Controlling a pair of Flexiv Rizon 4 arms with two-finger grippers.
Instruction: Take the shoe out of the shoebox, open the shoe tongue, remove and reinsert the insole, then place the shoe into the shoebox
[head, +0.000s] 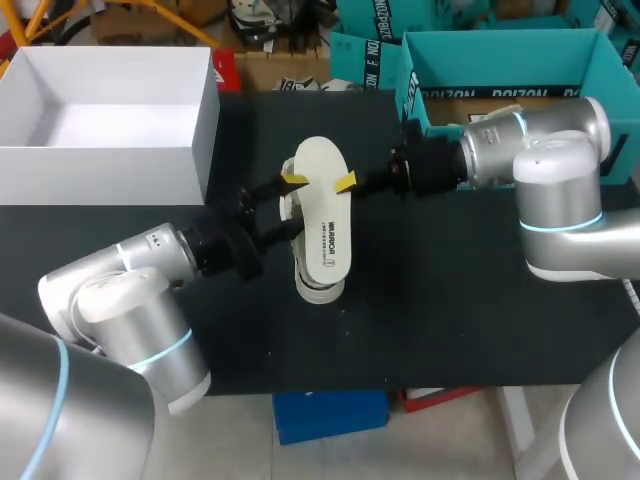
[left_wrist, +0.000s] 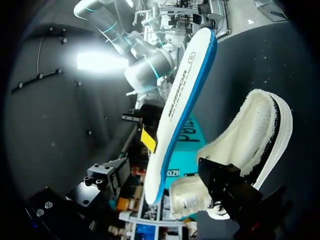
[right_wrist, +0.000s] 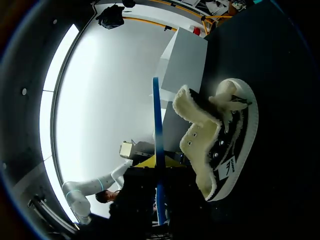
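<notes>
A cream fleece-lined shoe (head: 321, 280) lies on the black table (head: 450, 300) in the middle. Just above it hangs the white insole (head: 322, 215), its blue underside facing down. From the right, my right gripper (head: 345, 184) is shut on the insole's edge; the right wrist view shows the insole (right_wrist: 157, 120) edge-on between the gripper's (right_wrist: 159, 171) fingers, with the shoe (right_wrist: 220, 135) beside it. My left gripper (head: 292, 206) stands open at the shoe's left side. One black finger (left_wrist: 227, 187) sits above the shoe's (left_wrist: 250, 135) fleecy opening, next to the insole (left_wrist: 180, 105).
The open white shoebox (head: 110, 150) stands at the back left of the table, also seen past the shoe as a white box (right_wrist: 185, 65). A teal open box (head: 520, 60) stands at the back right, behind my right arm.
</notes>
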